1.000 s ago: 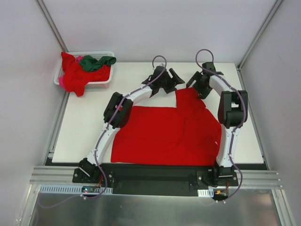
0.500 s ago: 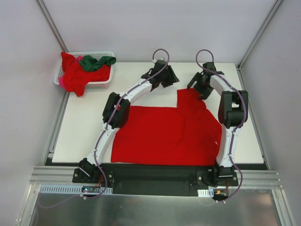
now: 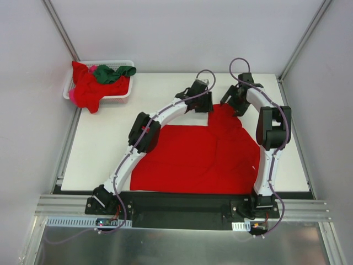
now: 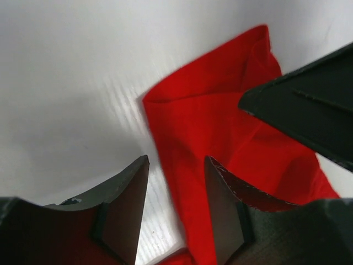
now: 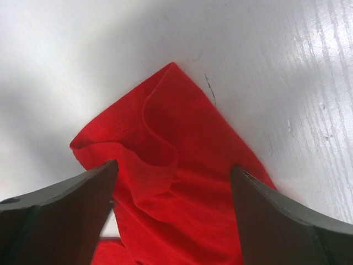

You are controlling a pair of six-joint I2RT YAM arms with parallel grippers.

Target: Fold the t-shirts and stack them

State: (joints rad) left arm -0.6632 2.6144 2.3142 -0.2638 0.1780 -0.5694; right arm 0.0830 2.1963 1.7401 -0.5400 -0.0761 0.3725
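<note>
A large red t-shirt (image 3: 193,157) lies spread on the white table, one sleeve sticking out toward the back right. My left gripper (image 3: 205,105) sits at that sleeve's left edge. In the left wrist view its fingers are partly apart, and the red cloth edge (image 4: 220,127) runs between them over bare table; the left gripper (image 4: 175,187) is closing. My right gripper (image 3: 234,106) hovers over the sleeve's far end. Seen from the right wrist, the right gripper (image 5: 174,187) is wide open astride the folded sleeve tip (image 5: 165,138). More t-shirts, one red (image 3: 88,91) and one dark green (image 3: 113,73), fill the basket.
A white lattice basket (image 3: 110,62) stands on the table's back left corner. Bare table (image 3: 105,138) stretches left of the spread shirt. The right gripper's dark finger (image 4: 309,110) reaches into the left wrist view. Frame posts rise at both back corners.
My left arm has shifted a little toward the front, to the sleeve's left edge, and its jaws have narrowed. The right gripper has hardly moved.
</note>
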